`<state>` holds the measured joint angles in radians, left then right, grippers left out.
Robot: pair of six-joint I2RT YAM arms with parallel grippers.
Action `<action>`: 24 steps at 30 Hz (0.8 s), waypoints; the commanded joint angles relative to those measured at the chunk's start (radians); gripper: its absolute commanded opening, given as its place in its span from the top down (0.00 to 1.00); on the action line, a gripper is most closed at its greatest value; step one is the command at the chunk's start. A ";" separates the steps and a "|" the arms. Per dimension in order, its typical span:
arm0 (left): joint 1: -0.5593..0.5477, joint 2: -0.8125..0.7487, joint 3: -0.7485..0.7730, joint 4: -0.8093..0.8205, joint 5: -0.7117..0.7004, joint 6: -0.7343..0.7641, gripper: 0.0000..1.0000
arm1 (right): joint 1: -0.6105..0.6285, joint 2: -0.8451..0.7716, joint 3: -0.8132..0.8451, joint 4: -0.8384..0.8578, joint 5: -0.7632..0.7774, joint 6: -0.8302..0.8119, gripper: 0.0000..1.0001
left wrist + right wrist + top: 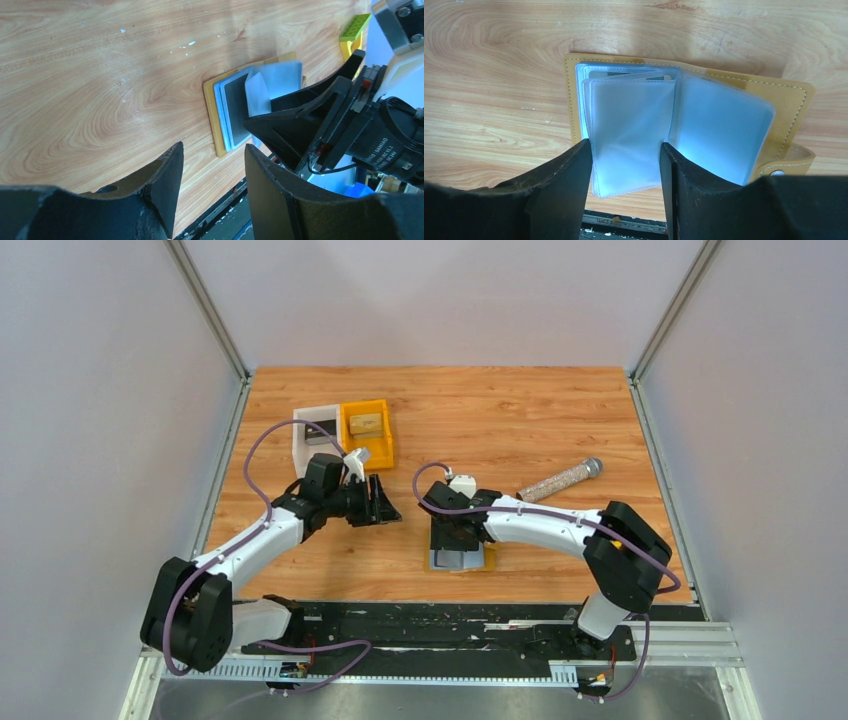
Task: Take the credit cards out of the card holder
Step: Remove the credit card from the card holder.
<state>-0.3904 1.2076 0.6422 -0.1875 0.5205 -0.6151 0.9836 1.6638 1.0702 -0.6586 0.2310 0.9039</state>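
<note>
The mustard-tan card holder lies open and flat on the wooden table near its front edge, its light-blue clear sleeves fanned out. A dark grey card shows inside one sleeve, and the top edges of cards peek from behind the sleeves. My right gripper is down over the holder, jaws apart, straddling the left stack of sleeves. Whether its tips press on them is hidden. My left gripper hovers open and empty to the holder's left.
An orange bin holding a tan block and a white bin stand at the back left. A glittery tube lies to the right. The black rail runs along the table's front edge, just in front of the holder.
</note>
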 commanded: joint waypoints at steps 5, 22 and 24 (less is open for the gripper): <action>-0.020 0.030 0.055 0.049 -0.005 -0.003 0.44 | -0.013 -0.075 -0.027 -0.007 0.047 0.004 0.49; -0.216 0.362 0.066 0.415 0.128 -0.141 0.73 | -0.041 -0.177 -0.155 0.153 -0.020 -0.030 0.55; -0.241 0.417 0.083 0.461 0.136 -0.168 0.77 | -0.044 -0.188 -0.164 0.159 -0.021 -0.030 0.56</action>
<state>-0.5907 1.5505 0.6693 0.1040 0.6113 -0.7170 0.9470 1.5303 0.9207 -0.5560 0.2146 0.8852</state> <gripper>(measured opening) 0.266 0.451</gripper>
